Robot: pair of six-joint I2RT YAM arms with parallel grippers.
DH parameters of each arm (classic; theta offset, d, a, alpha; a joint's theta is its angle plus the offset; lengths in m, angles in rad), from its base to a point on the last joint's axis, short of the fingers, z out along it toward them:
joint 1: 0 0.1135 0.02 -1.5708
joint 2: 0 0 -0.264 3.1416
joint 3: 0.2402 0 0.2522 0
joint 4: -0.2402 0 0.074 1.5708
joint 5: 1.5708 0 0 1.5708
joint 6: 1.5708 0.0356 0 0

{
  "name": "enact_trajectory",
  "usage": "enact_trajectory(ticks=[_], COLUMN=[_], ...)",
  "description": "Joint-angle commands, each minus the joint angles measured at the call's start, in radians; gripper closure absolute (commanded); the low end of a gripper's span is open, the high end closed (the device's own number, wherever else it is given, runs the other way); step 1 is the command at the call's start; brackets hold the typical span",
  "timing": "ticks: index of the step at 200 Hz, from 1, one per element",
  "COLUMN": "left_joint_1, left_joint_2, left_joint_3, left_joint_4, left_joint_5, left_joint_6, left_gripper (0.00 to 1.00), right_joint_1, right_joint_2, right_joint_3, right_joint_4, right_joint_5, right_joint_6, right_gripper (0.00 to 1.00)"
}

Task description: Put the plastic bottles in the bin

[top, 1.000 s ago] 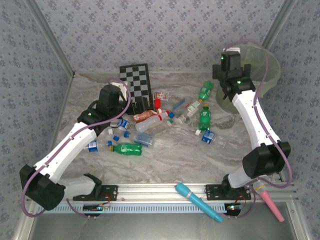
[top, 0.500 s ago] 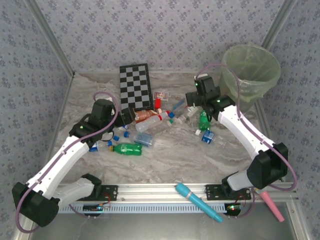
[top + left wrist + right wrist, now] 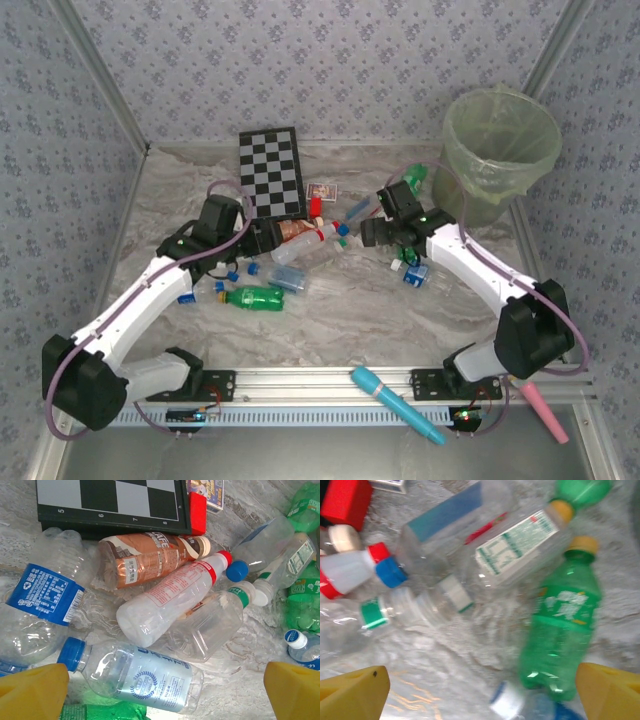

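counter (image 3: 350,320): marble, carries the whole clutter.
bin (image 3: 470,175): upright at far right corner, close beside the pile.
plastic bottles (image 3: 300,250): heaped mid-counter beside checkerboard (image 3: 272,170).
left fingers (image 3: 30,695): spread wide, empty, over blue-capped clear bottle (image 3: 140,677).
right fingers (image 3: 610,692): spread, empty, over green soda bottle (image 3: 560,630); view blurred, contact unclear.
do well: likely centre on one bottle's body, close across its width, avoid pinching a neighbour.

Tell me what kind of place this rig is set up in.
Probably a staged lab test cell, not a real room: patterned panels box in a marble-look table, an aluminium rail runs along its near edge, and a checkerboard sits by scattered plastic bottles and a lined bin.
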Motion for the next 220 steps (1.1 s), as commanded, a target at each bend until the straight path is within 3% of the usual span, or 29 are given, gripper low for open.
enact_trajectory(ticks=[1,51,109,153,220], left_joint_1=[-0.003,-0.003,-0.003,-0.003,0.0], left_joint_2=[-0.002,-0.028,-0.071,-0.136,-0.219], left_joint_3=[0.063,0.071,0.068,0.048,-0.004], left_joint_4=[0.007,-0.031,-0.072,-0.103,-0.112], left_joint_5=[0.029,0.019,0.015,-0.01,-0.046], left_joint_6=[0.038,0.089,0.119,0.13,0.121], left_gripper=[0.0,0.0,0.0,0.0,0.0], right_joint_1=[0.013,0.05,0.126,0.189,0.192], right_joint_2=[0.042,0.083,0.215,0.341,0.472], right_joint_3=[-0.018,-0.09,-0.02,0.134,0.239], right_joint_4=[0.069,0.272,0.239,0.165,0.052], right_joint_5=[-0.121,-0.18,-0.164,-0.145,-0.199], right_joint_6=[0.258,0.65,0.897,0.924,0.889], right_gripper=[0.07,0.15,0.13,0.12,0.11])
